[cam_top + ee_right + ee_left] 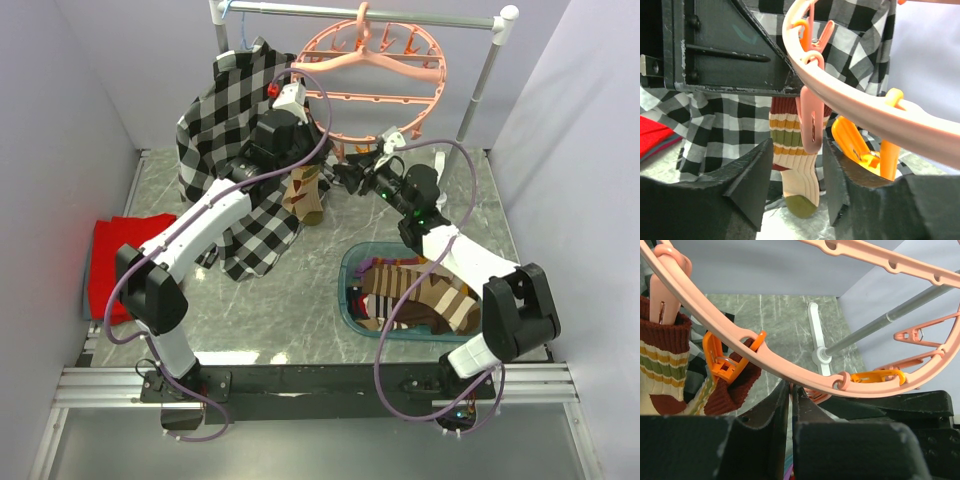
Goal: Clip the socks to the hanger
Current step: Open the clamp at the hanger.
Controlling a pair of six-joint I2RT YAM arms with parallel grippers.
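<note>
The salmon-pink hanger [372,72] hangs from the rail at the back. A striped sock [306,196] hangs from its near-left rim; it also shows in the left wrist view [660,365] and the right wrist view [792,160]. A dark maroon sock [735,390] hangs in an orange clip [722,360]. My left gripper [300,115] [791,387] is shut just under the rim [790,357], with a thin pink piece of a clip between the jaws. My right gripper [347,176] [797,165] is open, its jaws on either side of a hanging pink clip [812,125]. More striped socks [420,295] lie in the basket.
A teal basket [347,290] sits at the right front. A black-and-white plaid shirt [235,150] hangs at the back left, behind the left arm. A red cloth [120,265] lies at the left. The grey rail [370,12] and its post [478,95] stand at the back.
</note>
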